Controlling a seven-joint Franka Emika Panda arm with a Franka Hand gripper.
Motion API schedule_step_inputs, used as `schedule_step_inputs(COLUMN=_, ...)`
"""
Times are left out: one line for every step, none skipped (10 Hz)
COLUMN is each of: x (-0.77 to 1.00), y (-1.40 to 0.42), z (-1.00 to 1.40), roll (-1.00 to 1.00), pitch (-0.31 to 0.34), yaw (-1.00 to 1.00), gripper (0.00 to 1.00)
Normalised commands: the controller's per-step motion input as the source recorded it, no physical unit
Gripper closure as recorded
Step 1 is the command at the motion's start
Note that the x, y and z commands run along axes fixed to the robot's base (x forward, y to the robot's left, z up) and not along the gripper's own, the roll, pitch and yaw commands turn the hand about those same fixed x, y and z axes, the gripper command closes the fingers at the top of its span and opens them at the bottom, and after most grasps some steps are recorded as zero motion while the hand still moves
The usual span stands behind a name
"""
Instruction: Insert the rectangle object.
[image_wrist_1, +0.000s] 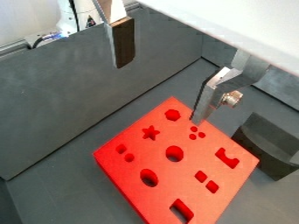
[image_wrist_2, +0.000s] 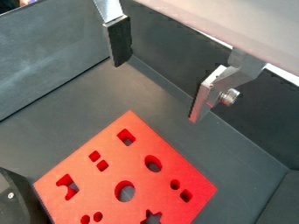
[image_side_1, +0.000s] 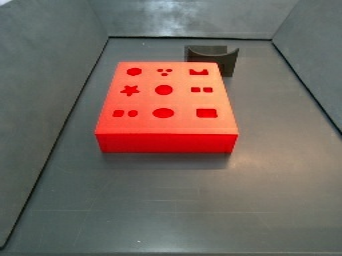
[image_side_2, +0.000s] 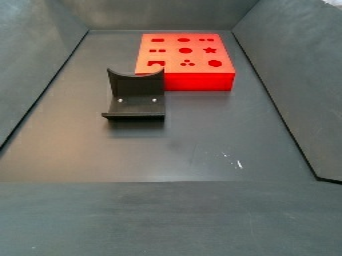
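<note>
No purple rectangular bar can be made out in any view, and nothing is held between the fingers. The two-finger gripper (image_wrist_1: 162, 80) is seen spread wide, raised above the flat red block with shaped holes (image_wrist_1: 176, 161). A dark grey curved holder (image_side_2: 134, 94) stands just beside the block.

We see our gripper (image_wrist_1: 163, 77) above the red block (image_wrist_1: 176, 162), its fingers (image_wrist_1: 122, 44) apart with nothing between them. Only the block and the dark holder (image_side_2: 135, 95) stand on the floor (image_side_2: 187, 150), near each other; around them the floor lies open to the walls (image_side_1: 60, 90).
</note>
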Motion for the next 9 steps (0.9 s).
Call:
schedule_step_inputs(x=0.0, y=-0.05, z=-0.05, roll=0.02, pitch=0.0, yaw=0.0, gripper=1.0)
schedule_step_inputs(x=0.04, y=0.0, z=0.0, roll=0.0, pitch=0.059, yaw=0.0, gripper=1.0)
schedule_step_inputs(x=0.0, y=0.0, z=0.0, roll=0.0, pitch=-0.011, yaw=0.0, gripper=1.0)
schedule_step_inputs(x=0.0, y=0.0, z=0.0, roll=0.0, pitch=0.0, yaw=0.0, gripper=1.0)
schedule_step_inputs(x=0.0, y=0.0, z=-0.01, roll=-0.02, pitch=0.0, yaw=0.0, gripper=1.0)
schedule_step_inputs(x=0.34, y=-0.37, z=-0.03, roll=0.0, pitch=0.0, yaw=-0.14, gripper=1.0)
schedule_step_inputs(x=0.53, y=-0.31, z=-0.23, roll=0.0, pitch=0.0, yaw=-0.49, gripper=1.0)
schedule_step_inputs(x=0.39, y=-0.25, z=-0.28, roll=0.0, pitch=-0.03, yaw=-0.64, gripper=1.0)
schedule_step_inputs(x=0.44, y=-0.14, z=-0.27, roll=0.0, pitch=-0.037, yaw=-0.64, gripper=1.0)
